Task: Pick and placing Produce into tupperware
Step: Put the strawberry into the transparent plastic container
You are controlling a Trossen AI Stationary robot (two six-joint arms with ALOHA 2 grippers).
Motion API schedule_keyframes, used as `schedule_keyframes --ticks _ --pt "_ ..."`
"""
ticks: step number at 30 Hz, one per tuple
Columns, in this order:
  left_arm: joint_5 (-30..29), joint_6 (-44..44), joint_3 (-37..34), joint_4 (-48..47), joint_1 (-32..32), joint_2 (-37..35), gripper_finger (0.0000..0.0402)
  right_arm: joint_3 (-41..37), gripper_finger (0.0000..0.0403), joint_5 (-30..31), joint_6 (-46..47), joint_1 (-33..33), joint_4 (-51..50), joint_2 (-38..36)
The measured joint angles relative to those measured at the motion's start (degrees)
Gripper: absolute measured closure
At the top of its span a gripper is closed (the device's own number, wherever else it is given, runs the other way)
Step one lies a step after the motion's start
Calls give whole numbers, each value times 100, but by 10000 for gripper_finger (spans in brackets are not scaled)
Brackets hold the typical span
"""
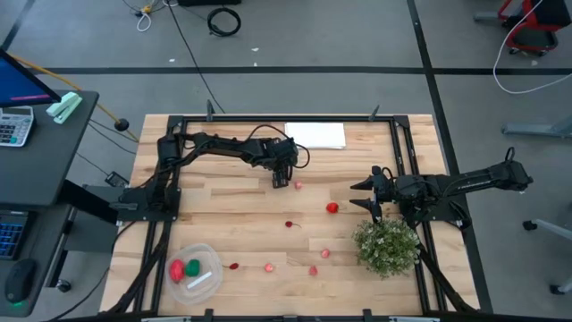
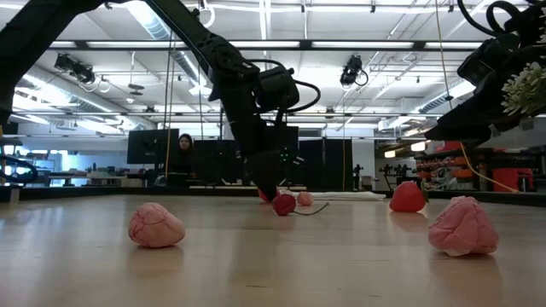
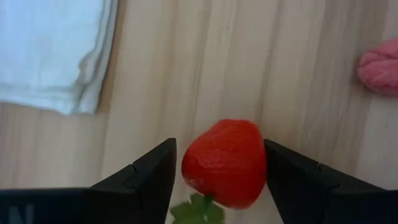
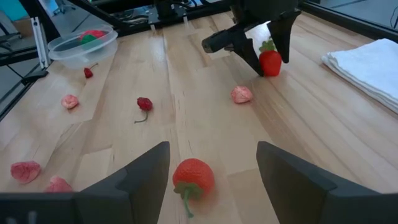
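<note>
Left gripper (image 3: 217, 180) closing jaws round strawberry (image 3: 225, 162); tub (image 1: 195, 273) holding 2 pcs, approx. 7 still out; right gripper (image 4: 211, 171) waiting, jaws wide.

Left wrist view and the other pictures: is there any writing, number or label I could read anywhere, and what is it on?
"N": a pale letter on the dark body of the left gripper, cut off at the picture's edge, so perhaps part of a longer word.
Keys of the calculator beside the table: too small to read.
Nothing readable on the white cloth or the tupperware.
</note>
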Motion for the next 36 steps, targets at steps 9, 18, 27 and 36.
schedule_keyframes --ticks 9,18,27,36 --pt "-11 -674 -15 -236 -95 -174 220 0 153 -1 0 1 -2 0" --pt "28 -1773 -12 -2798 -709 -997 181 0 153 -1 0 1 -2 0" --pt "27 -3647 -11 -4670 -2255 -1318 252 1 153 -1 0 0 -4 -2" --pt "-430 -3121 -4 -4465 -3379 -1259 305 0 153 -1 0 1 -7 -2"
